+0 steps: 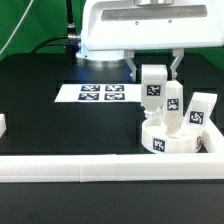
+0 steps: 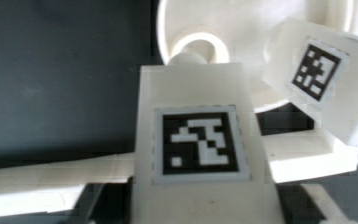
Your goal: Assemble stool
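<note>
**benchguy:** Biggest thing first: the black table (image 1: 40, 110) with the long white plastic border rail (image 1: 90, 170) running along its near edge. The flat white marker board (image 1: 100, 94) sits further back, well apart from the action. Over on the exterior view's right is the round white plastic seat disc (image 1: 168, 140), lying flat just beside the rail. One short white rectangular leg block (image 1: 174, 108) looks like it's already standing in the disc, and another tagged white leg block (image 1: 200, 110) leans just to the right of it.

**panda_fan:** And the two-finger gripper (image 1: 153, 70)?

**benchguy:** Clamped on a third white tagged leg block (image 1: 153, 88), held upright above the disc. In the wrist view that block (image 2: 197, 130) fills the middle, with the disc's curved rim (image 2: 202, 45) beyond it.

**panda_fan:** So how do you nail this step?

**benchguy:** My guess: keep the block dead vertical, line its foot up over a free socket, come down slowly. I can see part of the socket itself, just past the block. Watch the neighbouring leg; it's close, and a bump could knock it loose.
</note>
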You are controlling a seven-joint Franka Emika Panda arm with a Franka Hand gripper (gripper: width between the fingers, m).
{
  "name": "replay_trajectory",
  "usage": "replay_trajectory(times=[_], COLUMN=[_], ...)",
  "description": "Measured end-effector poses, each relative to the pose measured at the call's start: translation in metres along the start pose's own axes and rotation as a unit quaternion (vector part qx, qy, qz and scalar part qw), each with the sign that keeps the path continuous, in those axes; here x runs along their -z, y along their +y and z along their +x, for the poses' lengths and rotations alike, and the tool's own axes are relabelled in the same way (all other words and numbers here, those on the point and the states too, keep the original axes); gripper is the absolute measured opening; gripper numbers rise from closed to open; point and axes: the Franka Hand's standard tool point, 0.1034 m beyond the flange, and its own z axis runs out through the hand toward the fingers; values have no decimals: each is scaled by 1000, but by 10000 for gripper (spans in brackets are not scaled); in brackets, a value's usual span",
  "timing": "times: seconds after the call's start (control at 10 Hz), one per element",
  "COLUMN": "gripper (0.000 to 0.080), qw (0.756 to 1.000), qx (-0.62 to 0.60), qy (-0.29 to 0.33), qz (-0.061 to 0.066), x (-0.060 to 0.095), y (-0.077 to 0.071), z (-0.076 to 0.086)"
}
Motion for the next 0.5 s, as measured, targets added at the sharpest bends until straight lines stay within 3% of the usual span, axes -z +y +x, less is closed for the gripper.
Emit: replay_trajectory(times=[0.5], gripper=[337], qw=[1000], qx=[9], qy=[3], qz=[-1], x=[-7], y=[-8], z=[1])
